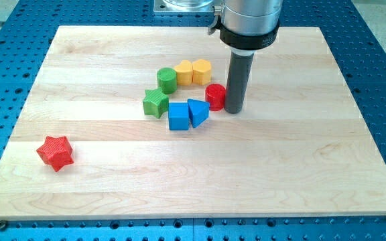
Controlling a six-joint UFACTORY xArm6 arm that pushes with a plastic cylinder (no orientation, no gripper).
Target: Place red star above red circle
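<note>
Red circle is partly hidden by my tip touching its right; no claw shows.

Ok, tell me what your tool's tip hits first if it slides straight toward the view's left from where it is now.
My tip sits just right of the red circle, so it would meet that first, probably at once. The blue triangular block lies just beyond, slightly lower; depth is uncertain.
</note>
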